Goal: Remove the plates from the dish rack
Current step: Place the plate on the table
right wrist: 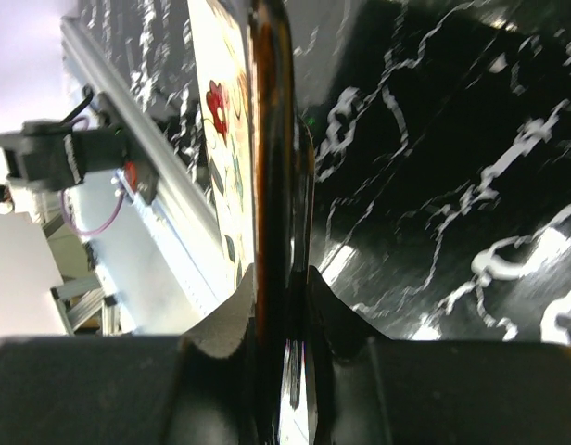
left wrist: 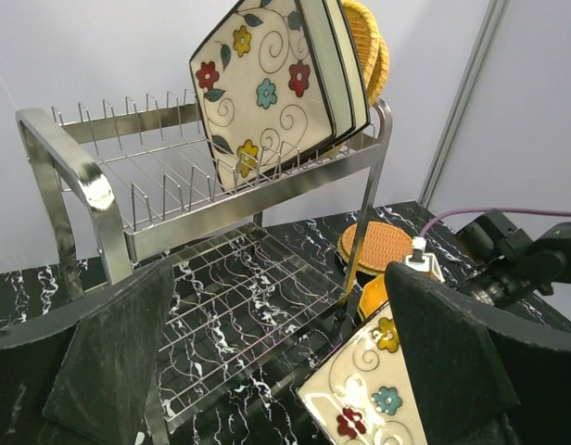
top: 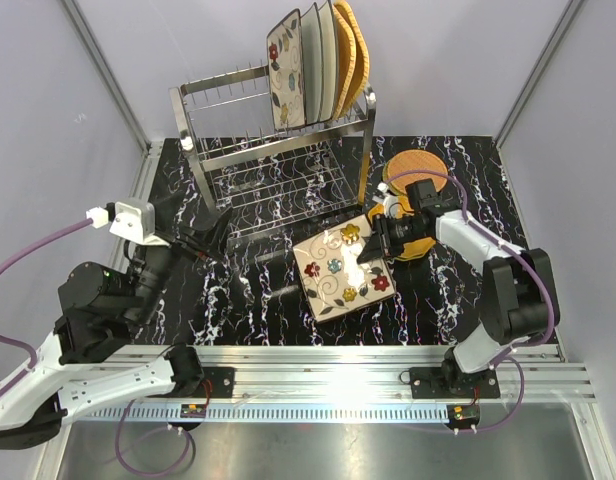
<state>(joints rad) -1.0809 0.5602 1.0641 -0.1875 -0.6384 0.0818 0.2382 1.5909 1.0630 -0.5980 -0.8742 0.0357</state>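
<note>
The dish rack [top: 273, 150] stands at the back; on its top tier several plates stand upright: a cream floral one [top: 286, 72], white ones [top: 318, 55] and woven tan-orange ones [top: 350, 45]. A second cream floral plate [top: 340, 268] lies low over the table in front of the rack. My right gripper [top: 380, 245] is shut on its right rim, and the right wrist view shows the plate edge [right wrist: 267, 185] pinched between the jaws. A round woven plate [top: 416, 165] lies to the right of the rack. My left gripper [top: 210, 243] is open and holds nothing, left of the rack's lower tier [left wrist: 239, 306].
An orange plate [top: 420, 245] lies under the right arm's wrist, next to the woven one. The rack's lower tier holds nothing. Grey walls close in the black marble table [top: 248, 300] on three sides. A metal rail [top: 318, 365] runs along the near edge.
</note>
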